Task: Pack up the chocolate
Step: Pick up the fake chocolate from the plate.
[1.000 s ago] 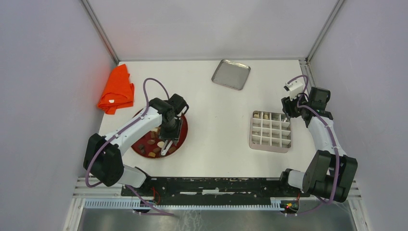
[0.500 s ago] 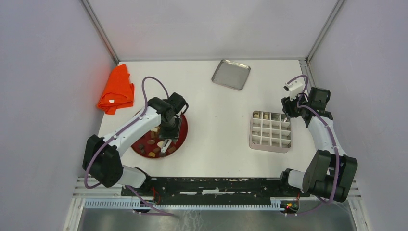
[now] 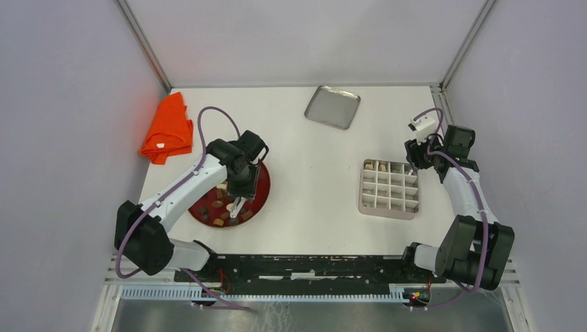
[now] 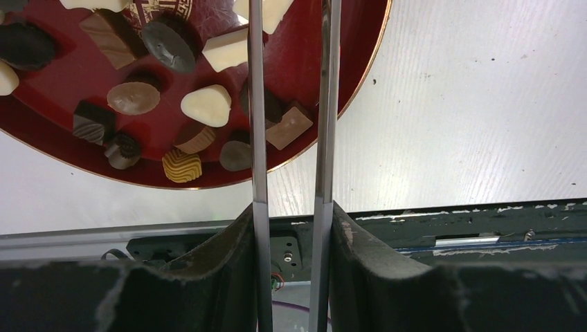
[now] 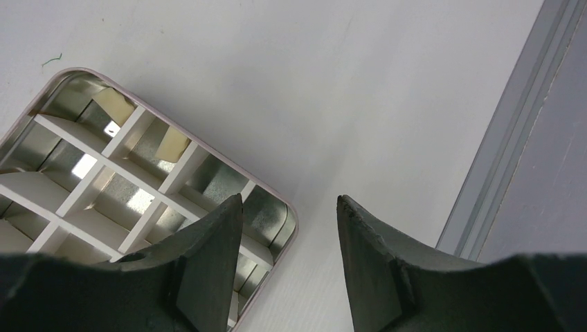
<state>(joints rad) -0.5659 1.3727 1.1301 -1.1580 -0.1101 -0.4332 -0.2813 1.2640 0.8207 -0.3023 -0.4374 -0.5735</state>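
Several chocolate pieces, dark, tan and cream-white, lie on a red plate left of centre. My left gripper hovers over the plate, shut on metal tongs. In the left wrist view the gripper shows the two tong blades running up over the plate, slightly apart, with a tan square piece lying between them. The blade tips are out of view. A metal tin with a white grid holds two pieces in its far-left cells. My right gripper is open and empty beside the tin's far right corner.
The tin's lid lies at the back centre. An orange cloth lies at the back left. A metal frame rail runs along the right table edge close to my right gripper. The black base rail lines the near edge.
My left wrist has shifted slightly back and left over the plate with the tongs. The right arm has not moved.
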